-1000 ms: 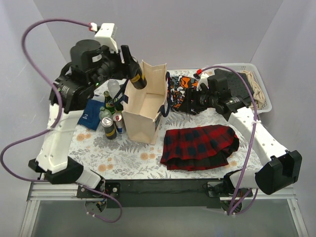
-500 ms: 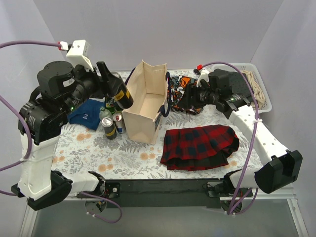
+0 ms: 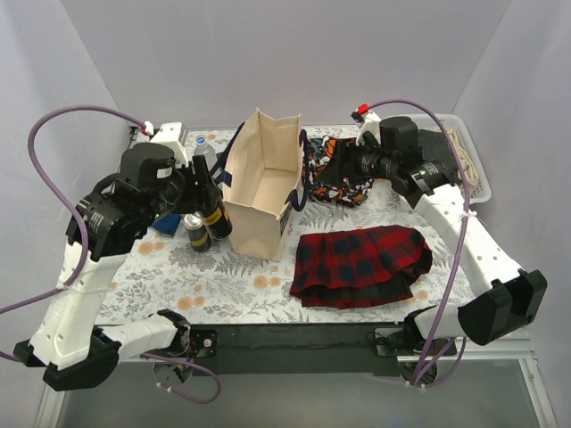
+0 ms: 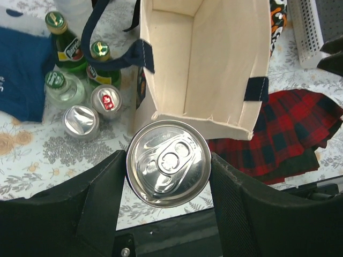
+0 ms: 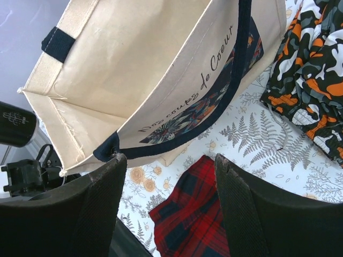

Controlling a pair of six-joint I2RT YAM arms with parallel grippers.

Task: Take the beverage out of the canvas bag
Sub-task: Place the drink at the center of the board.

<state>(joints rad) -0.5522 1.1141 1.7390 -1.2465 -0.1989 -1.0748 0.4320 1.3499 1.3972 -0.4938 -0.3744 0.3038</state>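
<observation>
The can (image 4: 168, 162) is out of the bag (image 4: 214, 64): in the left wrist view its silver top sits at lower centre, just below the bag's near rim, and from above it hangs high, just left of the bag's front corner. The left gripper (image 4: 168, 160) is clamped on it, one dark finger pressed to each side of the can's body. Its base hangs well above the table (image 3: 241, 276). The bag stands upright and open in the middle of the top view. As far as the left wrist view reaches, its inside shows only bare canvas, though the very bottom is partly hidden. At the upper left of that view, just beside the bag, stand two green bottles (image 4: 67, 40), a clear bottle (image 4: 59, 85) and two more cans (image 4: 80, 120), with a blue cloth (image 4: 21, 69) at the left edge. The right gripper (image 5: 167, 166) waits at the bag's right side, its fingers spread wide with nothing between them; the bag's printed wall and navy strap fill the upper part of its view. A plaid cloth (image 3: 361, 263) lies lower right of the bag and a patterned cloth (image 5: 305, 59) at upper right. I judge the removal nearly done: what is left is setting the can down and letting go.
</observation>
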